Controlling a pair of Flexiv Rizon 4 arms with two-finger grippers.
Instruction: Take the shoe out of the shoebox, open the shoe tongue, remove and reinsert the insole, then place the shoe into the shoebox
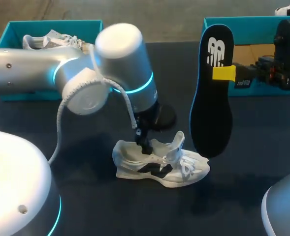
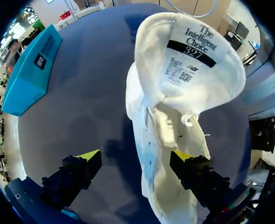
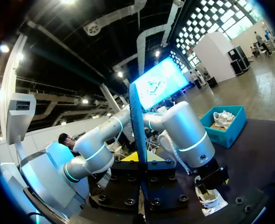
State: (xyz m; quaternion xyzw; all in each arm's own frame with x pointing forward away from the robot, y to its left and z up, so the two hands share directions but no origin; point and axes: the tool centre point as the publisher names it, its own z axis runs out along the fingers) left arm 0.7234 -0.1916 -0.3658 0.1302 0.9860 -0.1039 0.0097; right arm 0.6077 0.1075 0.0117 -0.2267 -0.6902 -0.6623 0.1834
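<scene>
**Insole out, shoe braced for reinsertion.** The shoe (image 1: 159,166) lies on its sole on the table (image 1: 95,206) near the middle, toe to the right. It is outside both the left box (image 1: 12,29) and the right box (image 1: 255,27) at the far edge. Its tongue (image 1: 177,143) stands folded up and forward, which leaves the opening bare for the insole to go back in. The left gripper (image 1: 144,141) reaches down at the heel end, probably to steady the shoe against sliding or tipping. In the left wrist view its fingers are spread wide. One yellow tip (image 2: 180,156) is over the inside of the shoe. The other is outside, over bare table and well apart from the side wall, so nothing is clamped. Whether the inner finger touches the lining cannot be told. The right gripper (image 1: 224,73) is closed on the insole (image 1: 211,105), pinching it across its thickness in the heel half. The insole hangs upright, toe end down, just right of the shoe, a pose judged to suit entry toe-first. Its lower end is well clear of the table.
</scene>
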